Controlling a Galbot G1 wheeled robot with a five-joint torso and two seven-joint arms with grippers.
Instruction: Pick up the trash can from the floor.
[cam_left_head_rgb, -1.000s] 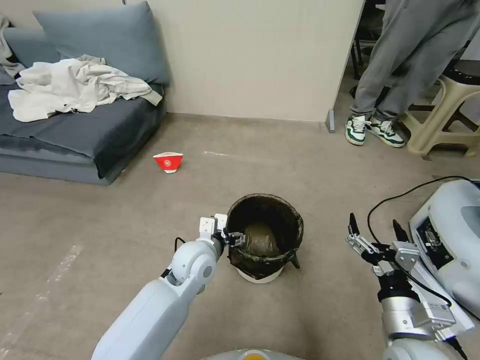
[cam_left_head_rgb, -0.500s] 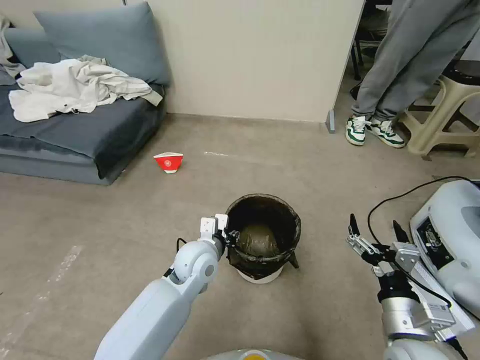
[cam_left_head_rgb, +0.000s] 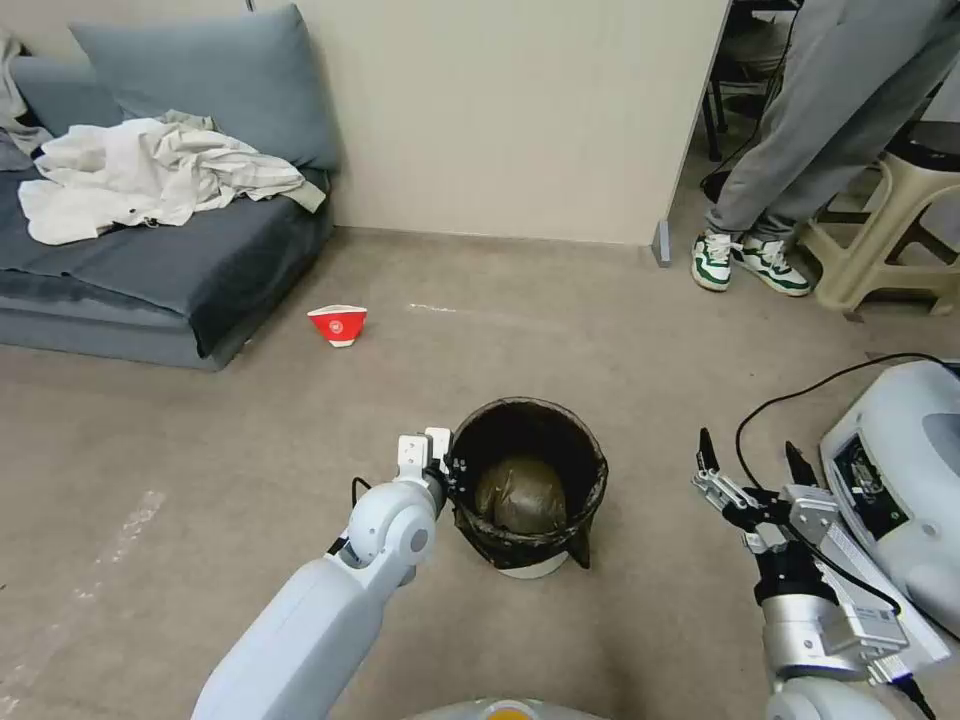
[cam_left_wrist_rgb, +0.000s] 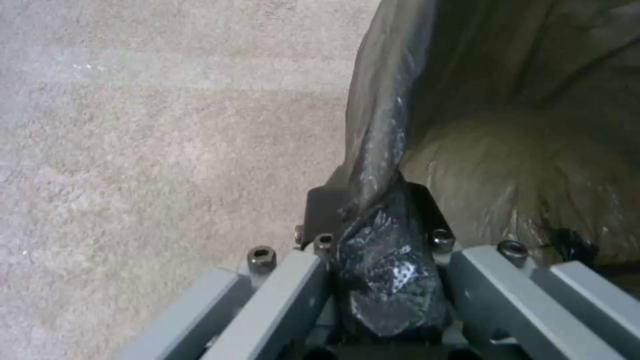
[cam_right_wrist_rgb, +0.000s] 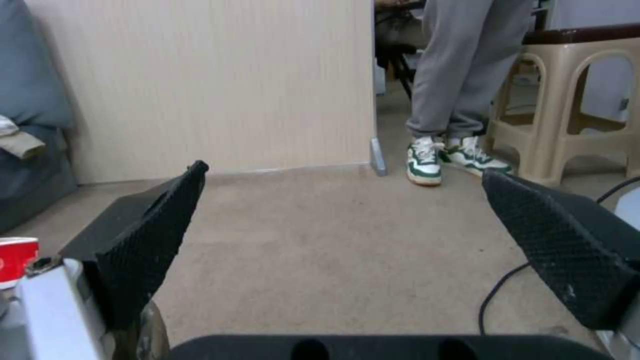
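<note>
Clamped on the near-left rim of the small round white plastic trash can (cam_left_head_rgb: 525, 490), the left hand (cam_left_head_rgb: 447, 472) held the lip and the dark brown-black translucent bag folded over it; the left wrist view showed the crumpled film bunched between its closed fingers (cam_left_wrist_rgb: 427, 220) at the rim of that trash can (cam_left_wrist_rgb: 380, 130). From the head view the bin appeared tipped a little, its mouth turned toward the camera and its white base showing at the bottom, though whether it had cleared the smooth beige-grey floor (cam_left_head_rgb: 250, 450) or merely leaned on one edge could not be told. Only the dark liner, puffed up at the bottom, showed inside. By this reckoning the grasp was made and the lift either barely begun or yet to be done; raising the bin clear of the floor remained. Well to the right of the bin, the right hand (cam_left_head_rgb: 748, 468) hung idle just above the floor with its black fingers spread wide and nothing between them. Farther off, a small red-and-white paper bowl (cam_left_head_rgb: 337, 324) sat on the floor near a grey-blue sofa (cam_left_head_rgb: 150, 270) strewn with pale crumpled cloth.
</note>
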